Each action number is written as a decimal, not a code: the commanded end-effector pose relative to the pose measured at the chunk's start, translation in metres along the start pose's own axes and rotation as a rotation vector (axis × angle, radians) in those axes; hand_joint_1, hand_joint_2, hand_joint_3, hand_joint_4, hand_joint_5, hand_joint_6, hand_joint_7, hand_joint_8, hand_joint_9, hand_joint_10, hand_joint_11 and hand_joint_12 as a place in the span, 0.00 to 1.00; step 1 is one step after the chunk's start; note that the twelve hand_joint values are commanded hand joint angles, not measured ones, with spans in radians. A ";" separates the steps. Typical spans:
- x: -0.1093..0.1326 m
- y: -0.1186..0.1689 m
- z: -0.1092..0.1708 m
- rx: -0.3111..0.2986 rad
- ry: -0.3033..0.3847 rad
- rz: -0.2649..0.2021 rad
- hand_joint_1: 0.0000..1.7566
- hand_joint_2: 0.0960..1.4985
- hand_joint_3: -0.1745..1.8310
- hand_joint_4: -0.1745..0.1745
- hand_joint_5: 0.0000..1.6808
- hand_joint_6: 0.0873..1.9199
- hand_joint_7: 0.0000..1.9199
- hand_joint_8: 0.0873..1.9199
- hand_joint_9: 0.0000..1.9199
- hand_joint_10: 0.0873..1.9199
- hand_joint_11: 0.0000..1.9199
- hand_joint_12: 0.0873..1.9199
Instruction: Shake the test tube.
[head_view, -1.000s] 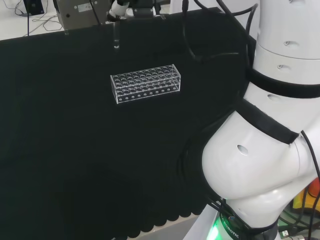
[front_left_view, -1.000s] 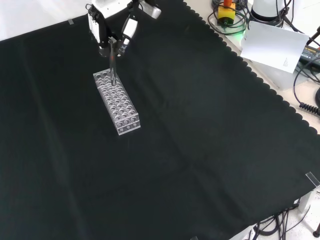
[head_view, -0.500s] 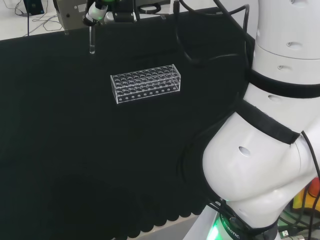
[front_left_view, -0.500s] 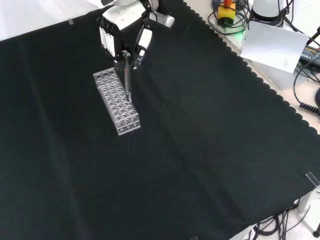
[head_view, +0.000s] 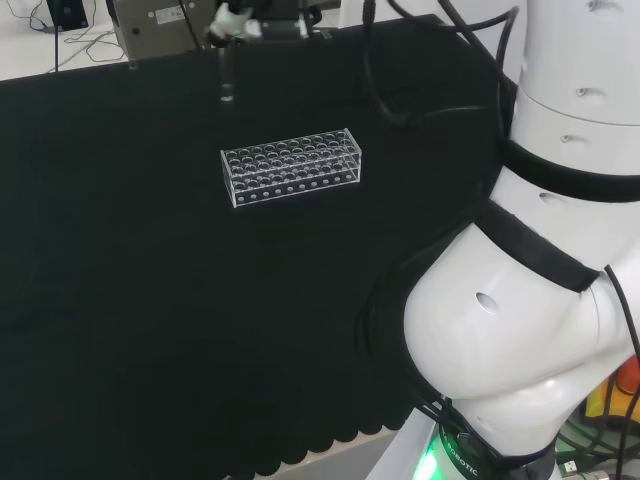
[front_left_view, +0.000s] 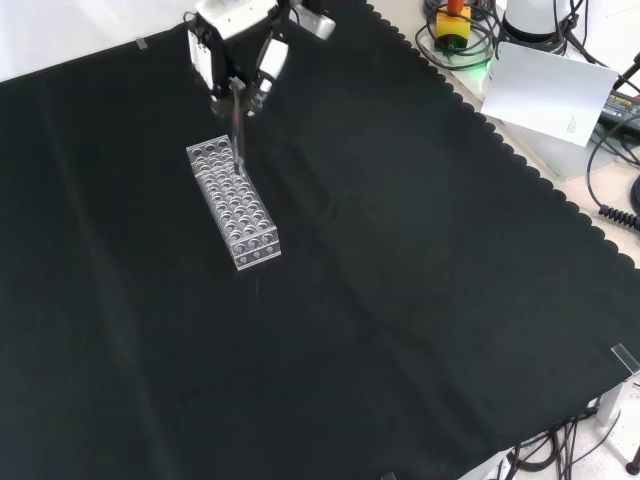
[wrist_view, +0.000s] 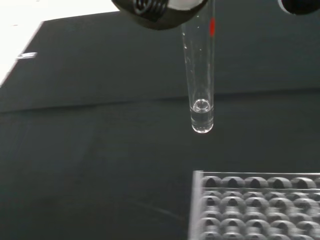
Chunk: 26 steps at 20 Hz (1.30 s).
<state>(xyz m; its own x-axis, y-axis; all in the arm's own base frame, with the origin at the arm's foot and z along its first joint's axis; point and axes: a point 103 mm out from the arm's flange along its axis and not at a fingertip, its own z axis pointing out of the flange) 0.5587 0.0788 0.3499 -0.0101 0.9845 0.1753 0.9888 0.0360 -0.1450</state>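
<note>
Here the test tube (wrist_view: 200, 75) is clear glass, red mark near its top, a little liquid at its rounded bottom, hanging upright above the bench (front_left_view: 400, 300). Hand (front_left_view: 235, 40) fingers pinch its top. Clear rack (front_left_view: 233, 202) sits just below, empty holes.

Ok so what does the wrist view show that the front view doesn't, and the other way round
The wrist view alone shows the test tube up close: clear glass with a rounded bottom, a red mark near its top, and what may be a little clear liquid at the bottom, though that is hard to tell. The front view alone shows the hand pinching the tube from above, the whole rack with no tubes in it, and the black cloth with cables past its edge. Both show the tube hanging upright in the air, near one end of the rack.
</note>
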 end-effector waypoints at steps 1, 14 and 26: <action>-0.078 -0.012 -0.014 -0.022 -0.070 0.155 0.70 0.67 0.00 0.00 0.87 0.04 0.89 0.25 0.90 0.10 0.62 0.49; -0.134 -0.010 -0.033 -0.033 -0.176 0.281 0.70 0.67 0.00 0.00 0.87 0.04 0.89 0.25 0.90 0.10 0.62 0.49; -0.052 0.011 -0.006 -0.010 -0.033 0.133 0.70 0.67 0.00 0.00 0.87 0.04 0.89 0.25 0.90 0.10 0.61 0.49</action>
<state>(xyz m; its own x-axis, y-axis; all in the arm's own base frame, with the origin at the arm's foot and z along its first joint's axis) 0.5643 -0.0139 0.3509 0.1826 0.9813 0.0605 0.9740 -0.1721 -0.1471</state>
